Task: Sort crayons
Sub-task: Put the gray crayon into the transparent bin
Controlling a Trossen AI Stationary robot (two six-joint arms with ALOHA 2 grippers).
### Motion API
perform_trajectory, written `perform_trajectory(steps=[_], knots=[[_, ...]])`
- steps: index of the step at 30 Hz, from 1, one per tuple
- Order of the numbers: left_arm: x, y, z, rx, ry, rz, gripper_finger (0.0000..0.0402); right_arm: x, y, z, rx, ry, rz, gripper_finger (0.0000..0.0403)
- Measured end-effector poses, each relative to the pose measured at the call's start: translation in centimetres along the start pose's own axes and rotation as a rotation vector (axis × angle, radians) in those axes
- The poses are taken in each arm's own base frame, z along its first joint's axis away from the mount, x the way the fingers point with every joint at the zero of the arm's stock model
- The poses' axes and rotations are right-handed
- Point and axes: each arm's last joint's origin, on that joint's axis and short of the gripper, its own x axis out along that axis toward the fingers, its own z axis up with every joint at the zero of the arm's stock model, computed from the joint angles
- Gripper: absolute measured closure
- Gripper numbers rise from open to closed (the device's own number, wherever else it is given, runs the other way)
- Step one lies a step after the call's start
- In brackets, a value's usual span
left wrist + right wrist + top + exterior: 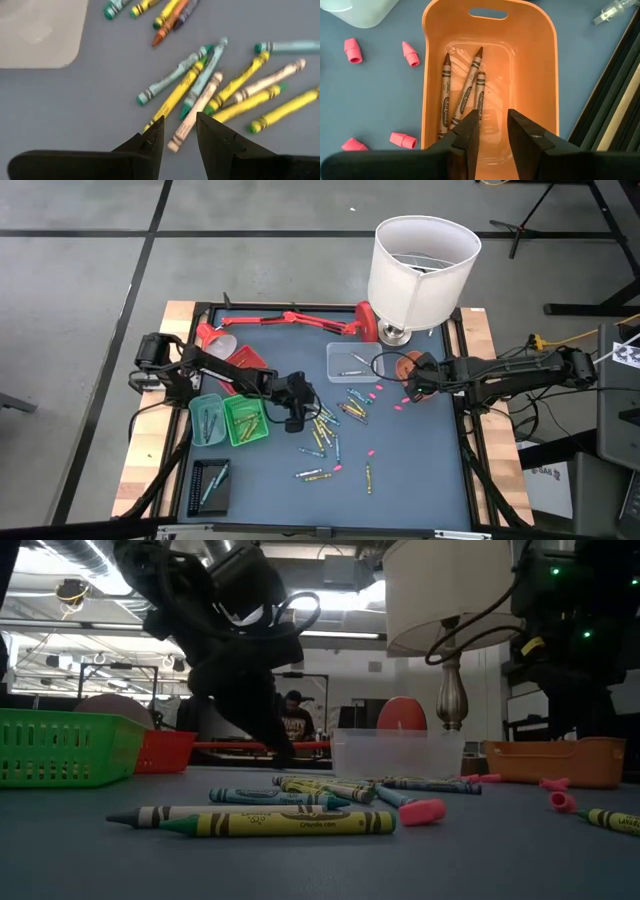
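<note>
Several crayons (325,425) in yellow, green, blue and cream lie scattered flat on the blue table (420,470); in the low view the nearest ones (290,823) lie side by side. My left gripper (179,131) hangs open just above this pile (220,85), slanting down, its fingertips on either side of a cream crayon's end (186,131); I see no touch. My right gripper (493,127) stands open over the orange tray (432,75), where three brown crayons (462,97) lie. In the high view it sits at the table's right (408,388).
Two green trays (228,420) and a red tray (245,362) stand left of my left gripper, a clear tray (352,362) beyond the pile, a black tray (210,485) near left. Pink stubby bits (400,402) dot the table. A white-shaded lamp (420,270) and a red desk lamp (290,320) stand at the far edge.
</note>
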Motion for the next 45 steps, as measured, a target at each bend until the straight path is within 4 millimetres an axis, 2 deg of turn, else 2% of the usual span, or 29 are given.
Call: perform_trajectory(steps=[6, 14, 20, 33, 45], knots=[[0.1, 0.0, -0.1, 0.027, 0.010, 0.000, 0.0303, 0.0, 0.0, 0.0, 0.000, 0.000, 0.000, 0.0303], [2.1, 0.0, -1.6, 0.028, 0.083, -0.011, 0.0303, 0.0, 0.0, 0.0, 0.001, -0.001, 0.002, 0.0303], [2.3, 0.0, -1.7, 0.028, 0.092, -0.010, 0.0305, 0.0, 0.0, 0.0, 0.001, -0.001, 0.002, 0.0303], [2.3, 0.0, -1.8, 0.027, 0.096, -0.016, 0.0363, 0.0, 0.0, 0.0, 0.002, -0.003, 0.003, 0.0303], [2.4, 0.0, -1.8, 0.028, 0.094, -0.011, 0.0385, 0.0, 0.3, 0.2, 0.015, -0.021, 0.025, 0.0303]])
